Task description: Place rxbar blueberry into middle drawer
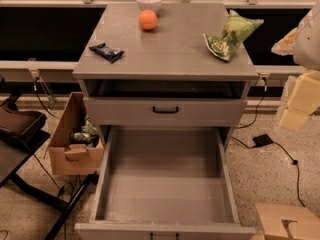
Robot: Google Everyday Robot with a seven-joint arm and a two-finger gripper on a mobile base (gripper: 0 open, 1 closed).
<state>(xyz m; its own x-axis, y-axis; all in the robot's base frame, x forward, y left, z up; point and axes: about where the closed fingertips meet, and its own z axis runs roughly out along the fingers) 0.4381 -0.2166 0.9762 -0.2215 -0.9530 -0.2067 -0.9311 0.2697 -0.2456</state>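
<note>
Navy rxbar blueberry [106, 52] lies on the cabinet top [175, 46], well apart from the gripper [299, 101] at right, which is open.

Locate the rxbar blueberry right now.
Camera view: the rxbar blueberry lies on the cabinet top, left side, front-left of the orange; the tool hangs at the right edge, apart from it.
</note>
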